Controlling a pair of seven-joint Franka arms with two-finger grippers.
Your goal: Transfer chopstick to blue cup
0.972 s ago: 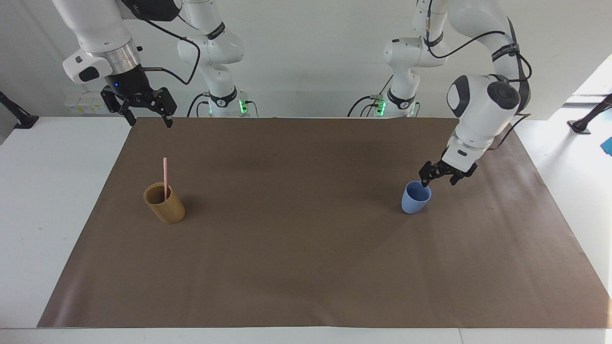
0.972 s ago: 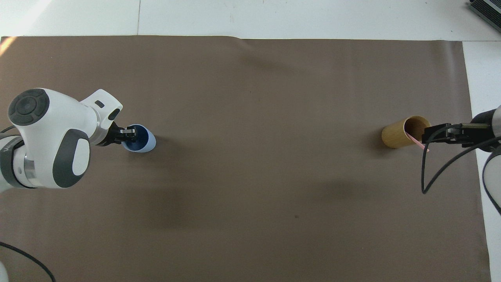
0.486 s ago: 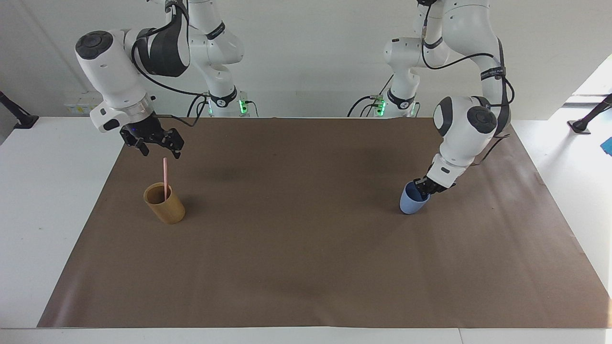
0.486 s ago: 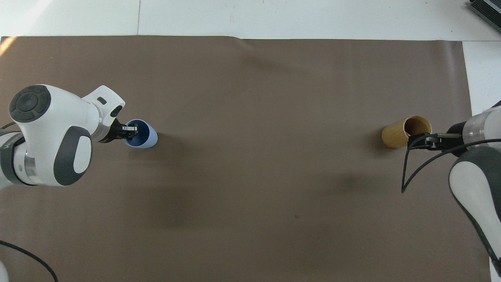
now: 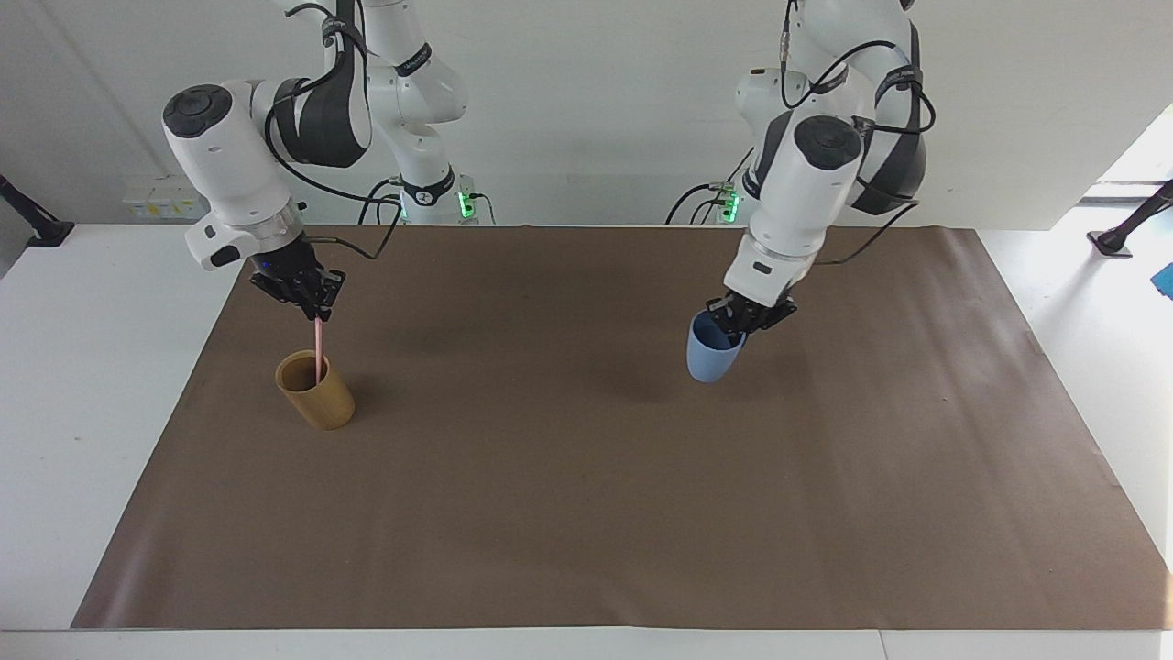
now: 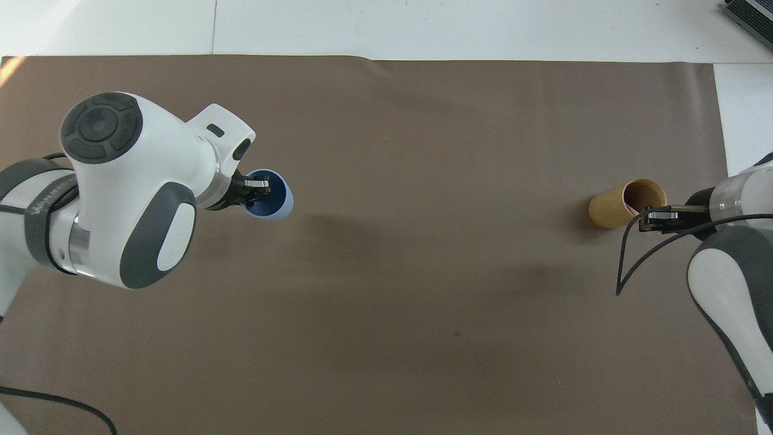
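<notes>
The pale pink chopstick (image 5: 317, 344) stands upright in a tan-brown cup (image 5: 323, 405) near the right arm's end of the table. My right gripper (image 5: 314, 310) is closing on the chopstick's top end. In the overhead view the right gripper (image 6: 653, 216) sits just beside the tan cup (image 6: 616, 208) and hides most of the stick. My left gripper (image 5: 740, 321) is shut on the rim of the light blue cup (image 5: 711, 359), one finger inside it. The cup hangs slightly tilted well above the mat, its shadow beside it. From overhead the blue cup (image 6: 275, 204) shows at the left gripper (image 6: 258, 182).
A brown mat (image 5: 586, 513) covers most of the white table (image 5: 82, 385). Both arms' bases stand at the table's robot edge. A dark object (image 6: 752, 15) lies at the table's corner farthest from the robots, at the right arm's end.
The left gripper closed on the blue cup's rim, lifted it and carried it toward the middle of the table. The right gripper came down onto the chopstick's top and is closing on it.
</notes>
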